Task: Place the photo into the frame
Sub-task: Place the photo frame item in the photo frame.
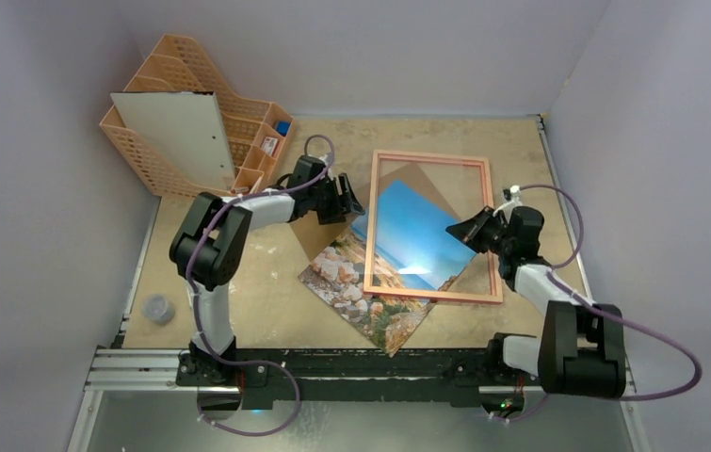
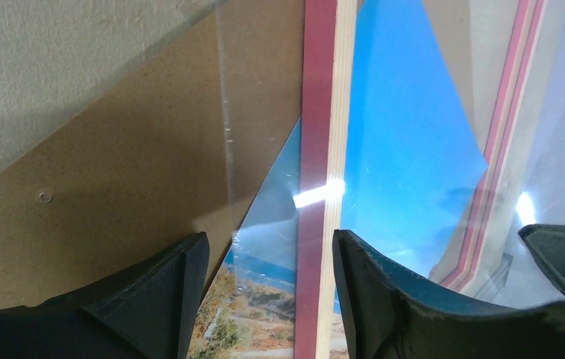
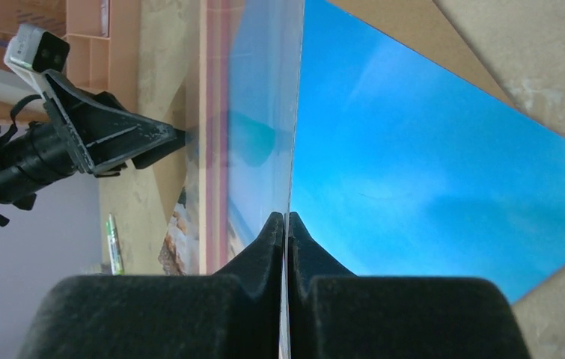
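The right gripper (image 3: 286,221) has its fingers pressed tight together on the thin edge of the clear pane (image 3: 268,75). Seen edge-on from the wrist, the pane runs straight away from the fingertips. Just beyond and below them lies the photo (image 3: 429,172) — its blue sky fills the view to one side of the pane.

Across the pane from this gripper, the left gripper (image 2: 270,239) stands with its fingers spread, one on each side of the nearest long rail of the frame (image 2: 324,112). The rail passes closer to one finger, and I cannot tell whether either finger touches it. The pane's free edge reaches past that rail, over the brown backing board (image 2: 129,172) just outside it.

Outward from both grippers, the frame lies on the table (image 1: 266,311) between them. The photo lies askew under it — sky inside the opening, the rocky coast corner poking out past the frame's corner nearest the arm bases, on the left gripper's side. The backing board lies beneath the photo.

Beyond the left gripper, well apart, stands the orange desk organiser (image 1: 248,122) with a pale board (image 1: 177,132) leaning in it.
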Controlling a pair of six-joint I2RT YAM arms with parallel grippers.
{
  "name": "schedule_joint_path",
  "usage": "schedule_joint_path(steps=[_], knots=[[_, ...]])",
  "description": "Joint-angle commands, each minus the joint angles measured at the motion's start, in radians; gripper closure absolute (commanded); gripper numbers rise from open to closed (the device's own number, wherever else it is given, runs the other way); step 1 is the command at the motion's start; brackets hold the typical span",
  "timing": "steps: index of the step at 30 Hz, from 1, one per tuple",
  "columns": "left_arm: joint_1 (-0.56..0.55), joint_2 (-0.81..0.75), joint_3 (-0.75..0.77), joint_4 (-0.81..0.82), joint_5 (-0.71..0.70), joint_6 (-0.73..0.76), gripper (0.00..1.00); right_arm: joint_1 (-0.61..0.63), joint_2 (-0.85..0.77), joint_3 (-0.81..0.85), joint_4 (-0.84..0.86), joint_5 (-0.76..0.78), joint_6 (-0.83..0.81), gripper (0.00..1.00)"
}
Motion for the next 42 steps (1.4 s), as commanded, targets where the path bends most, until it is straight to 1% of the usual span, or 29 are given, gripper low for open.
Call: schedule_joint_path(steps=[1,4,6,14,25,27,37,42], knots=[[0.001,0.057,0.036,-0.052,-0.049,0.041,0.34,-0.002,-0.099,0.033,-0.218,0.152,-0.059,1.0],[-0.006,0.074,0.061,-0.064,-0.055,0.046,0.33,-0.002,-0.127,0.072,-0.349,0.24,-0.065,1.0],[-0.013,0.083,0.076,-0.07,-0.063,0.046,0.32,-0.002,-0.132,0.098,-0.414,0.273,-0.075,1.0],[-0.037,0.12,0.13,-0.085,-0.088,0.032,0.34,-0.002,-0.148,0.15,-0.544,0.366,-0.117,1.0],[-0.062,0.176,0.214,-0.144,-0.137,0.067,0.4,-0.002,-0.127,0.192,-0.583,0.364,-0.182,1.0],[-0.064,0.188,0.233,-0.155,-0.147,0.075,0.41,-0.002,-0.125,0.203,-0.582,0.385,-0.198,1.0],[-0.067,0.29,0.408,-0.235,-0.185,0.14,0.43,0.001,-0.096,0.228,-0.608,0.402,-0.214,1.0],[-0.068,0.318,0.429,-0.254,-0.195,0.148,0.44,0.01,-0.099,0.223,-0.6,0.406,-0.227,1.0]])
